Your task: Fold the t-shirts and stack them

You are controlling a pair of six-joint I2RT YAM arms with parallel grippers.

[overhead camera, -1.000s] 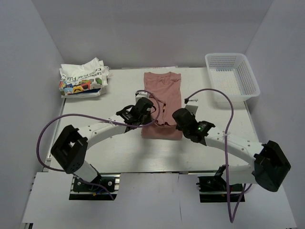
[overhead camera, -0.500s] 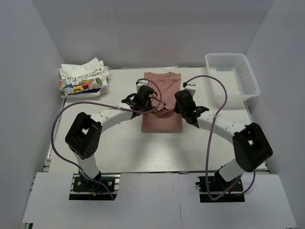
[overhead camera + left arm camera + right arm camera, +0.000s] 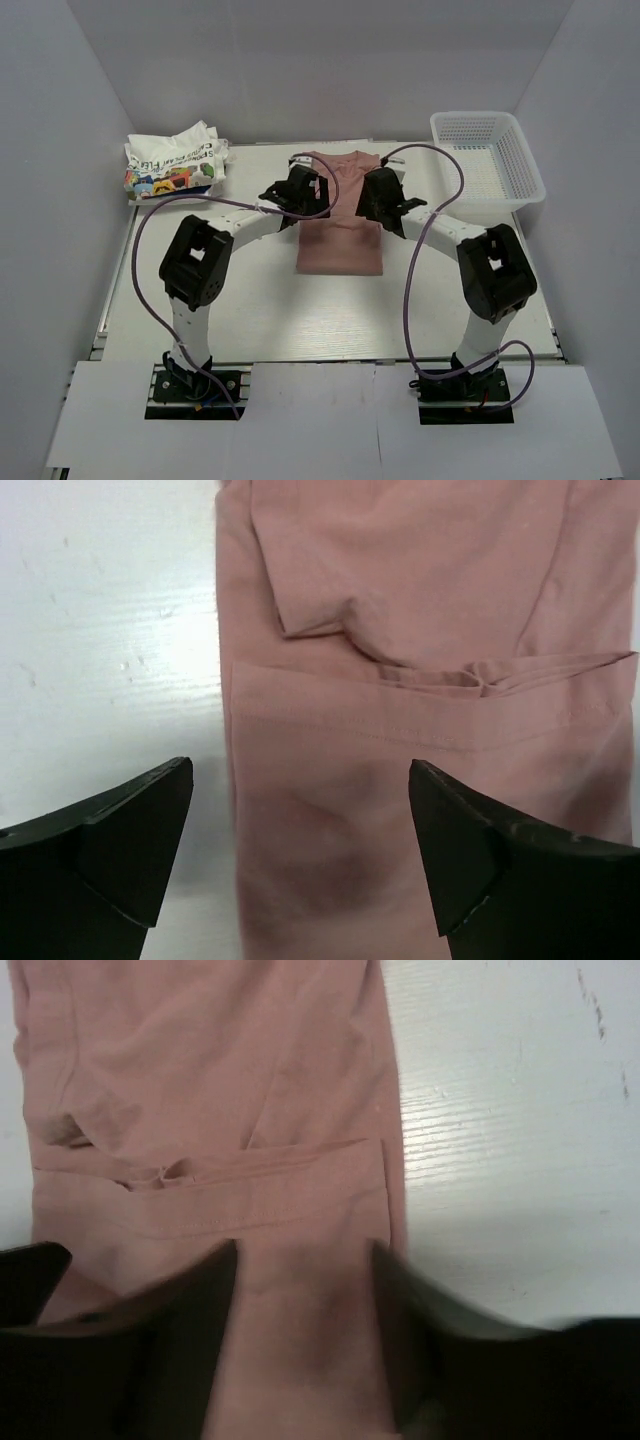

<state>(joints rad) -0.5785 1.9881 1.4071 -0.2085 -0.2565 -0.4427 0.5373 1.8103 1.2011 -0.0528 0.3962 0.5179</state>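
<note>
The dusty-pink t-shirt (image 3: 340, 245) lies flat as a folded rectangle at mid-table, a folded-over hem edge (image 3: 420, 695) crossing it. My left gripper (image 3: 303, 192) hovers over the shirt's far-left part. It is open, with wide-spread fingers (image 3: 130, 840) and both cloth and bare table beneath (image 3: 300, 830). My right gripper (image 3: 380, 196) is over the far-right part, open too. Its blurred fingers (image 3: 160, 1360) straddle pink cloth (image 3: 305, 1340) without pinching it. The white t-shirt (image 3: 175, 165) with colourful print lies crumpled at the back left.
A white mesh basket (image 3: 487, 155) stands at the back right. Purple cables (image 3: 420, 260) arc over both arms. White walls close in the table on three sides. Bare table (image 3: 500, 1160) shows to the right of the pink shirt.
Both grippers moved from the pink shirt's near end toward its far end, carrying cloth over. Both then opened and let it go.
</note>
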